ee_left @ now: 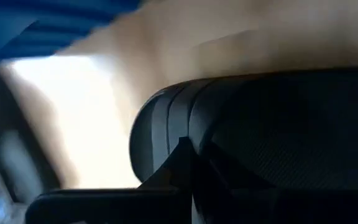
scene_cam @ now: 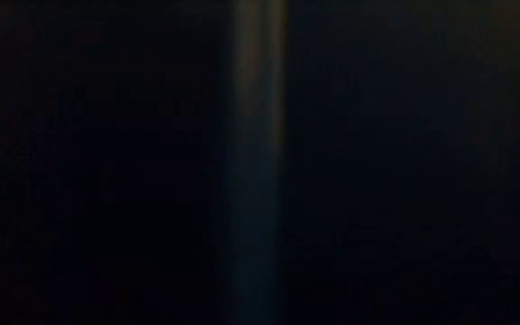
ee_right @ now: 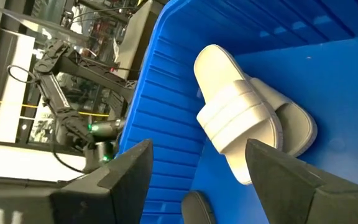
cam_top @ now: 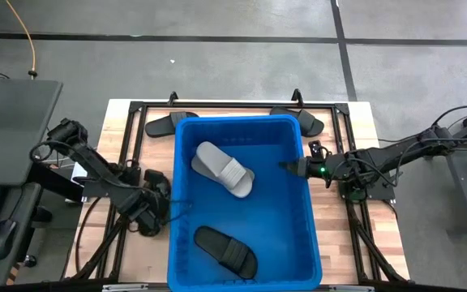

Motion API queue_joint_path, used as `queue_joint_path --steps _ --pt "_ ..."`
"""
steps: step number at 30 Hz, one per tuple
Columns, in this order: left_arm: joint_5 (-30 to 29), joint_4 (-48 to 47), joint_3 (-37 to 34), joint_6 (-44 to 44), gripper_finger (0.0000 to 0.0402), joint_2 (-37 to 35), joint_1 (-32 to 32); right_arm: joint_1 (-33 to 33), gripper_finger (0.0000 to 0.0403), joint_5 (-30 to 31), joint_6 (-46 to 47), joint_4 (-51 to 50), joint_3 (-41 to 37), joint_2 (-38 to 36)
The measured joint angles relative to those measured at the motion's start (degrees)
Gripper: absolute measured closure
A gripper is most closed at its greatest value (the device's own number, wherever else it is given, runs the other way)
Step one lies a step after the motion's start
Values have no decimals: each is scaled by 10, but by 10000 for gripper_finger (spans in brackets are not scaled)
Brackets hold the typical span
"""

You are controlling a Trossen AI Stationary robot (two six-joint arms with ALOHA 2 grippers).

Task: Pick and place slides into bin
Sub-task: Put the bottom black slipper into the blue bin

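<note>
Filling the table's middle, the bin (cam_top: 298, 243) already holds two grey slides (cam_top: 223, 169) and a black one (cam_top: 226, 249). The left gripper (cam_top: 154, 203), beside the bin's left wall, has clamped a black slide (ee_left: 260, 137), probably for lifting in. The right gripper (cam_top: 286, 167) waits wide and empty over the right rim.

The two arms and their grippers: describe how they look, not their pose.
Both are dark, slim, jointed arms with black cables looping loosely alongside. The right gripper has two flat, dark, wedge-shaped fingers, and a small green light glows near its wrist. The left gripper is a bulky black block.
</note>
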Motion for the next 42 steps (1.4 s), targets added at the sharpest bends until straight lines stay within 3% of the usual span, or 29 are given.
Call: queue_joint_path --steps 5,10,16,20,27,31,38,42 --pt "72 15 49 36 401 -7 -50 0 155 -18 -22 14 -1 0" --pt "120 22 121 58 401 -9 -90 -1 155 -87 -61 53 -3 0" --pt "160 10 217 59 401 -9 -128 10 155 -125 -52 104 -3 0" --pt "217 -35 270 33 401 -9 -140 14 155 -141 -21 102 -3 0" --pt "294 -65 376 14 401 -9 -152 14 155 -235 25 119 -2 0" --pt "244 -77 461 15 401 -9 -154 14 155 -286 61 175 -2 0" --pt "19 -105 588 94 401 -7 -170 31 155 -350 84 281 -1 -1" --pt "-53 -103 621 156 401 -7 -168 60 155 -362 106 319 -1 -2"
